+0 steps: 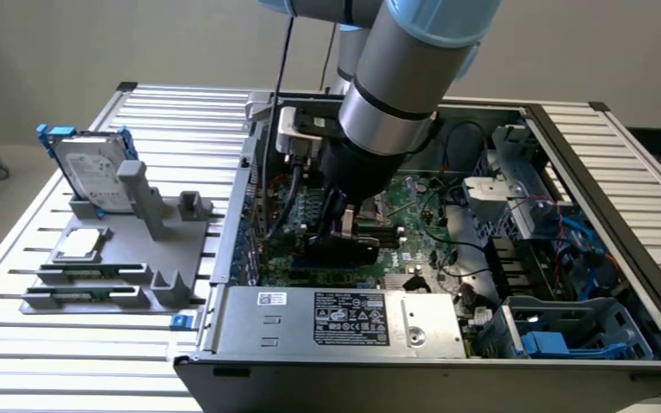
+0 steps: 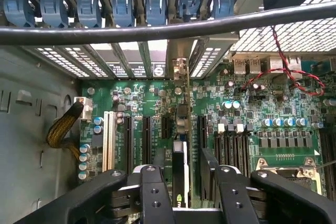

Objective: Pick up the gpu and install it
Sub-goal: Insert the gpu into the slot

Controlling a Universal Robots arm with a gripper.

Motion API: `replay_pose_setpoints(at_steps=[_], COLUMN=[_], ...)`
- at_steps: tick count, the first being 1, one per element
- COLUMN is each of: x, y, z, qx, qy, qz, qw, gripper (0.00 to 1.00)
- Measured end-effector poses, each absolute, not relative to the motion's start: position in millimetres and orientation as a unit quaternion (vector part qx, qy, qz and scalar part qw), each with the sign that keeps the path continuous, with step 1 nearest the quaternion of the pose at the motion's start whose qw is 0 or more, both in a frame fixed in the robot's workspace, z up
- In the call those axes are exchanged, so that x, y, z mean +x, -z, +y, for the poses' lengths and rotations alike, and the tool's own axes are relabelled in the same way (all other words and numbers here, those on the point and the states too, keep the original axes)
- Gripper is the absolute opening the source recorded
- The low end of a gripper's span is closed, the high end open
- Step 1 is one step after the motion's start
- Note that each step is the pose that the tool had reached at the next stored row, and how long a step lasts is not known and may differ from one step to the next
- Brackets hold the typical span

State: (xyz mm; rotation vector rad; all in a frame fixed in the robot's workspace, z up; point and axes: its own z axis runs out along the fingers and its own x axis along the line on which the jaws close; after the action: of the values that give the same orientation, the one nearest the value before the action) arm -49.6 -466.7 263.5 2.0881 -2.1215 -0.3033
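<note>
I see the pincer (image 2: 184, 179) low inside the open computer case (image 1: 423, 387), its jaws about half open, holding nothing. The gpu (image 2: 182, 124) stands upright on its edge in a slot of the motherboard (image 2: 262, 129), between the two fingers (image 2: 154, 187), touching neither

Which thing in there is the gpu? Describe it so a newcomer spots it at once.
Look inside the open computer case, at the row of long slots on the green motherboard. The gpu is the thin card standing on edge in one slot; its neighbouring slots are bare.
</note>
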Motion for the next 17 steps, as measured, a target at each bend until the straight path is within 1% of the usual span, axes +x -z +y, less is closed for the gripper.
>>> replay_pose_setpoints(at_steps=[5,7,9,10,11,12,13,14,17], x=[-49.6,-49.6,-49.6,-49.6,-49.6,-49.6,-49.6,-49.6,-49.6], y=[-282.5,-287.8,-291.5,-292.1,-292.1,-292.1,-292.0,-292.1,-292.1], z=[-466.2,-465.9,-465.5,-465.3,-465.3,-465.3,-465.3,-465.3,-465.3], qx=[0.696,0.696,0.696,0.696,0.696,0.696,0.696,0.696,0.696], qy=[0.101,0.101,0.101,0.101,0.101,0.101,0.101,0.101,0.101], qz=[-0.707,-0.707,-0.707,-0.707,-0.707,-0.707,-0.707,-0.707,-0.707], qw=[0.075,0.075,0.075,0.075,0.075,0.075,0.075,0.075,0.075], gripper=[0.40,0.38,0.25,0.25,0.20,0.20,0.14,0.11,0.11])
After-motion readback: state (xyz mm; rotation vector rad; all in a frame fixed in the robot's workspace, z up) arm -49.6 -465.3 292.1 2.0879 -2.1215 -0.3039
